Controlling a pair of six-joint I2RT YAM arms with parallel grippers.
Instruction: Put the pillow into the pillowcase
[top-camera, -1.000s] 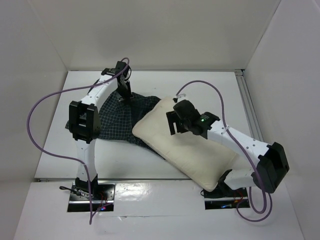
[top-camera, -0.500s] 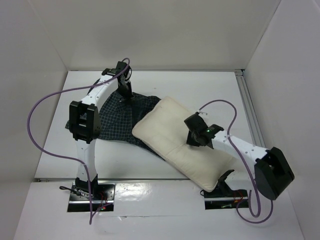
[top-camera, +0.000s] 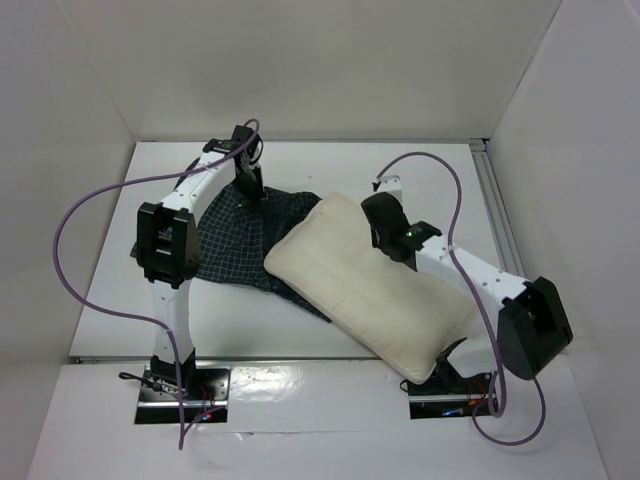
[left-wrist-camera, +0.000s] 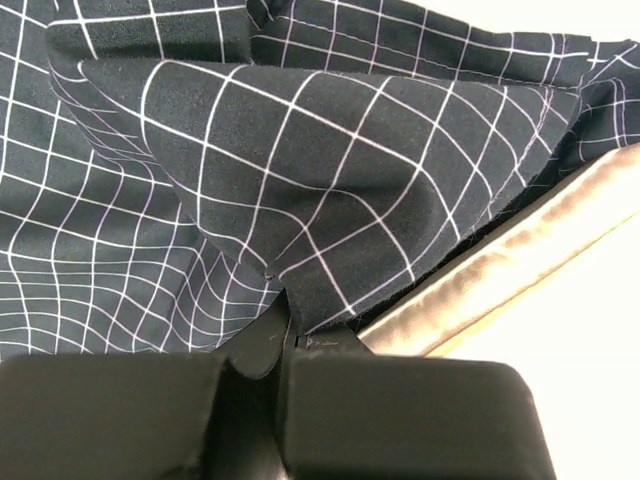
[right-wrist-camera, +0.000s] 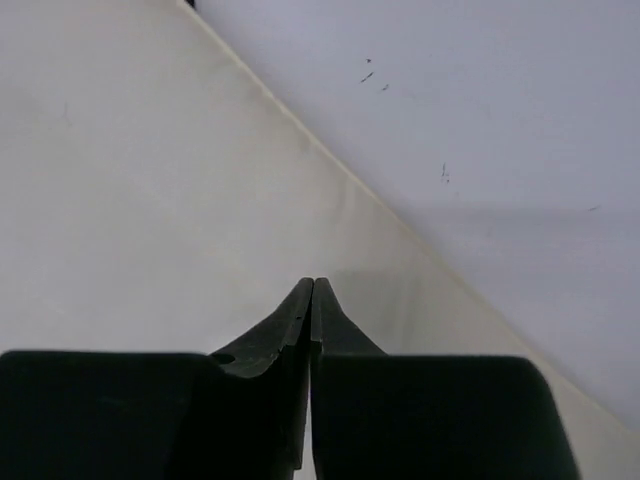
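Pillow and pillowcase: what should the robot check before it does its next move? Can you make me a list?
1. Left gripper pinching the pillowcase: ok. Its jaws are shut on a fold of the checked cloth.
2. Right gripper holding the pillow: not ok. Its jaws are shut at the pillow's far edge, but no cloth shows between them.
3. Pillowcase mouth open wide: not ok. The cloth is bunched up.
4. Pillow inside the pillowcase: not ok. Almost all of it lies outside, one corner overlapping the cloth.
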